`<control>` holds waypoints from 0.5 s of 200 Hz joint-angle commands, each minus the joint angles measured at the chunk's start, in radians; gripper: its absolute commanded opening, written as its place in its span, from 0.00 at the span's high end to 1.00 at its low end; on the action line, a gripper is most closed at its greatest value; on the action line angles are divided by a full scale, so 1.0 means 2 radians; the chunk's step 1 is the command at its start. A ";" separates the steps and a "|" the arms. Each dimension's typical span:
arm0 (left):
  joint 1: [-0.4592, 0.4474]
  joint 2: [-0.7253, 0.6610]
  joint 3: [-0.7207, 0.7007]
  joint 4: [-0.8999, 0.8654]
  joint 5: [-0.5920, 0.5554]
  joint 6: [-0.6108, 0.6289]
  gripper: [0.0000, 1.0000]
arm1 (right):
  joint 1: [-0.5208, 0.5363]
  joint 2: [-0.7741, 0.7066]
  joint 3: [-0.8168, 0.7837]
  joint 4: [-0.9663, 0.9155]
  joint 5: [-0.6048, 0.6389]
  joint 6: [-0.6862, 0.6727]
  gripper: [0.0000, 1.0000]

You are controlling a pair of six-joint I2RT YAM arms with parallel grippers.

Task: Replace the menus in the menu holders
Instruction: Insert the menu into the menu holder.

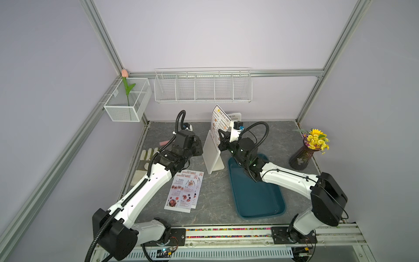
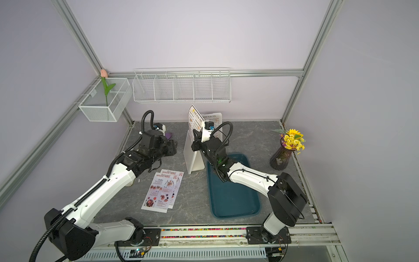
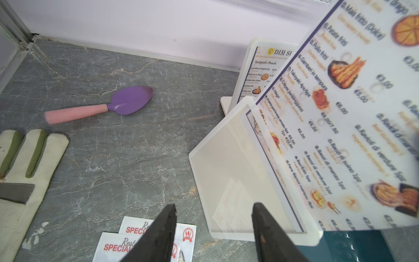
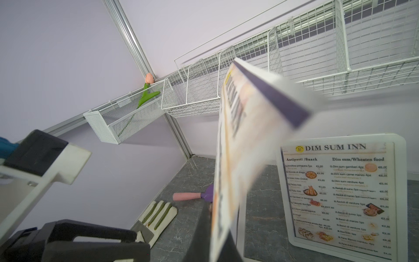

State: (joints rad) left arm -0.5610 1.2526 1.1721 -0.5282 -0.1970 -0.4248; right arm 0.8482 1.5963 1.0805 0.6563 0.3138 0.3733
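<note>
The right gripper (image 1: 221,138) is pressed onto the DIM SUM menu (image 1: 218,122), pinching its side edge low down. The sheet stands nearly upright above the holder (image 1: 212,158), which sits mid-table at 10 o'clock of the tray (image 1: 269,204). Its long axis runs almost vertical, header end up and tipped toward 12 o'clock. The printed face looks toward about 8 o'clock, at the left arm. Whether its bottom edge has cleared the holder's slot I cannot tell.

The left gripper (image 3: 213,205) is spread about halfway and holds nothing. It hovers at 9 o'clock of the holder.

I judge the sheet light, thin and floppy: in the right wrist view its free top corner bows over. The surface looks glossy, so probably slick. A firm pinch close to an edge, midway along a long side, should limit sagging.

The 2 SPECIAL menus (image 1: 184,192) lie flat and overlapped on the table (image 1: 215,199), at 7 o'clock of the holder. Their long axes run from 7 to 1 o'clock, headers at the 1 o'clock end. Flat paper offers little to grab, so the top sheet's free edge looks the likeliest hold.

A 2nd DIM SUM menu sits in the back holder (image 1: 235,116) at 12 o'clock.
</note>
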 commanded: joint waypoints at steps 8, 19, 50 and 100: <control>0.003 -0.006 -0.002 0.006 -0.005 -0.002 0.44 | 0.005 0.000 -0.010 0.022 -0.001 -0.003 0.88; 0.003 -0.005 -0.002 0.006 -0.004 -0.002 0.44 | 0.005 -0.003 -0.010 0.015 -0.006 -0.002 0.85; 0.003 -0.004 -0.003 0.007 -0.003 -0.002 0.44 | 0.005 -0.015 -0.006 -0.025 -0.029 -0.001 0.75; 0.003 -0.002 -0.003 0.012 -0.001 -0.004 0.44 | 0.005 -0.035 -0.002 -0.099 -0.045 -0.002 0.75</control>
State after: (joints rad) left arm -0.5610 1.2526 1.1721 -0.5224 -0.1970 -0.4252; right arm 0.8536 1.5749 1.0760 0.5301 0.2535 0.3706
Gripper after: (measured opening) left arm 0.564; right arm 0.268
